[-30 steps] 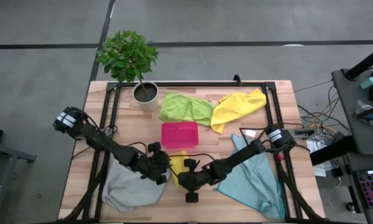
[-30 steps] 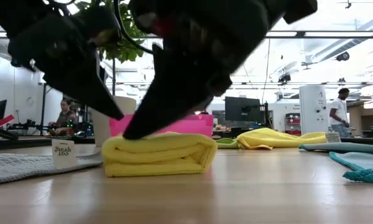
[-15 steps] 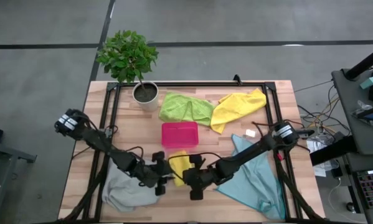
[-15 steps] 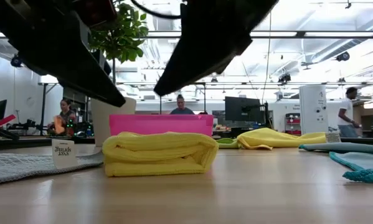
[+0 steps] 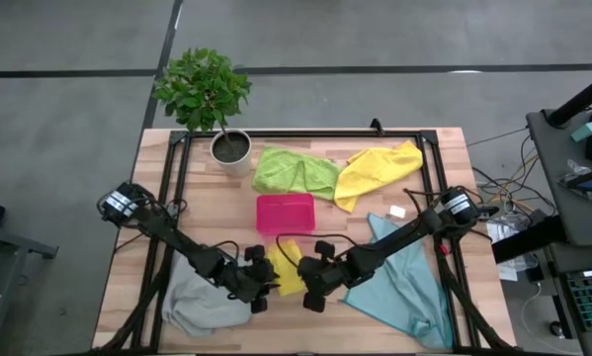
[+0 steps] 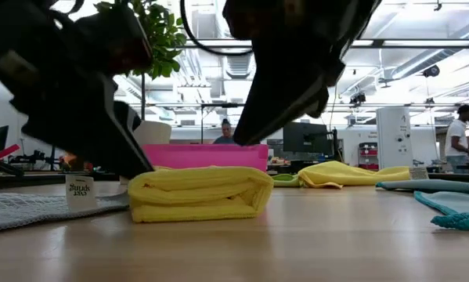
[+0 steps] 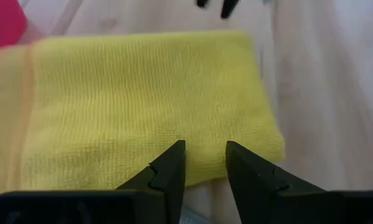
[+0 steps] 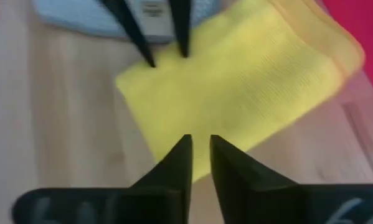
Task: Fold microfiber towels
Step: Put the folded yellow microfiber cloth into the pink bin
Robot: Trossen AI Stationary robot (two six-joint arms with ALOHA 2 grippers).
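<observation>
On the left, the pale grey towel (image 5: 205,302) lay flat on the tabletop (image 5: 207,213). The left gripper (image 5: 260,288) hovered at the folded yellow towel (image 5: 287,269), jaws slightly parted, holding nothing. That towel sat just in front of the pink tray (image 5: 285,213). The right gripper (image 5: 312,287) hung opposite, jaws a narrow crack apart, empty. Farther right lay the teal-blue towel (image 5: 406,282).

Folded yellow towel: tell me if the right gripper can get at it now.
Probably yes. The right gripper hangs just above the folded yellow towel's edge, nothing between; the left gripper works the opposite edge.
</observation>
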